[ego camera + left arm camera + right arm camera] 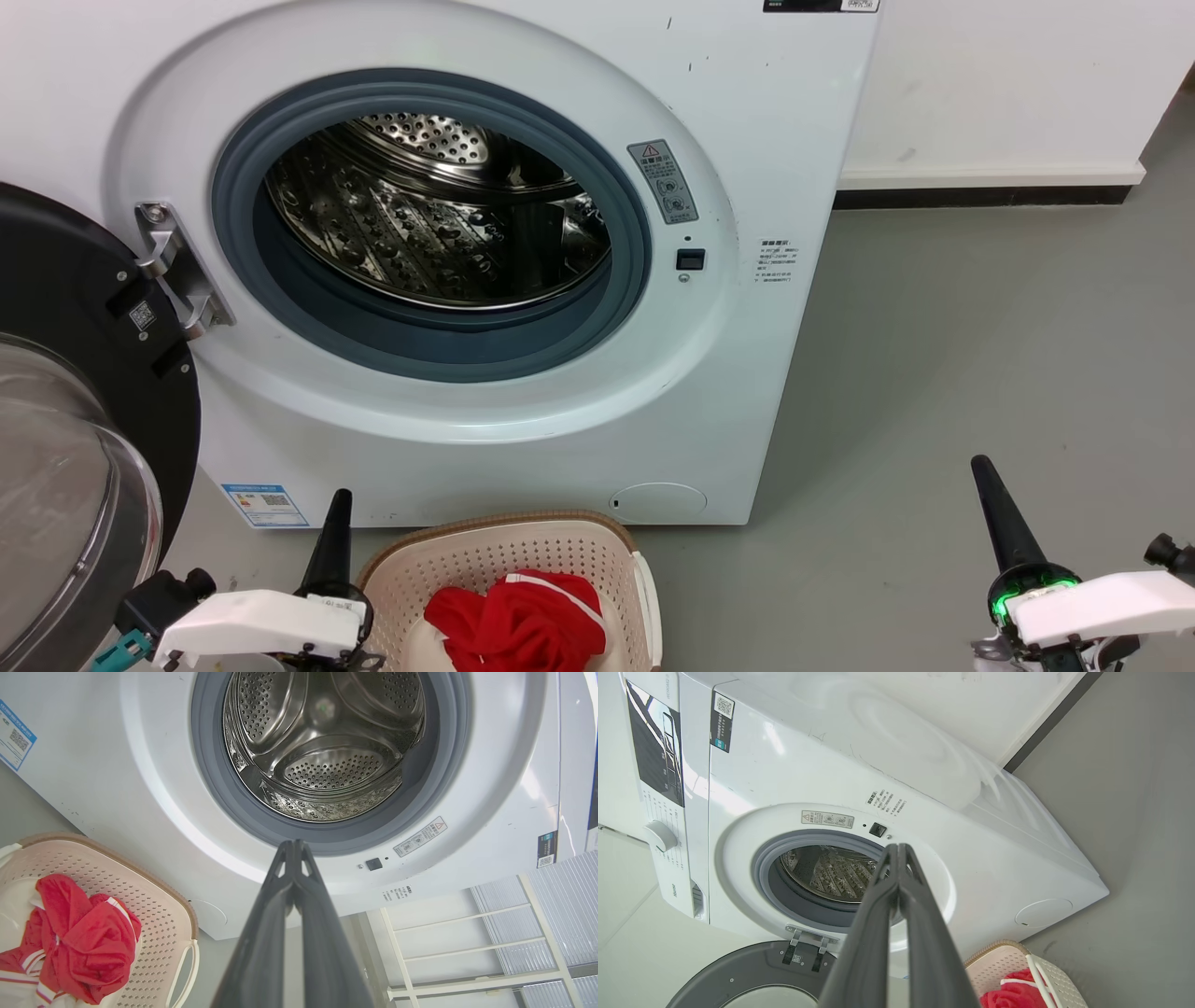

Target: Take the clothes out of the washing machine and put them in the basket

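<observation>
The white front-loading washing machine [775, 140] stands on a grey floor [980, 327] against a white wall. Its black-framed glass door [65, 308] is swung wide open to the robot's left on a metal hinge [177, 266]. Through the grey-rimmed porthole [280, 308] the shiny perforated steel of the drum [420, 233] shows.

The cream perforated basket [504, 555], with a brown woven-look rim and white side handles, sits on the floor just in front of the machine's lower panel, below the porthole. The clothes [523, 621] lie inside it: a crumpled heap of bright red fabric with thin white stripe trim, and in the left wrist view some white fabric with red stripes under the red.

The left gripper [294, 845] is low beside the basket's left side. Its two long dark fingers are pressed together with nothing between them, and they point towards the machine's front. The right gripper [899, 848] is well to the right of the basket, over bare floor. Its fingers are likewise closed tip to tip and hold nothing.
</observation>
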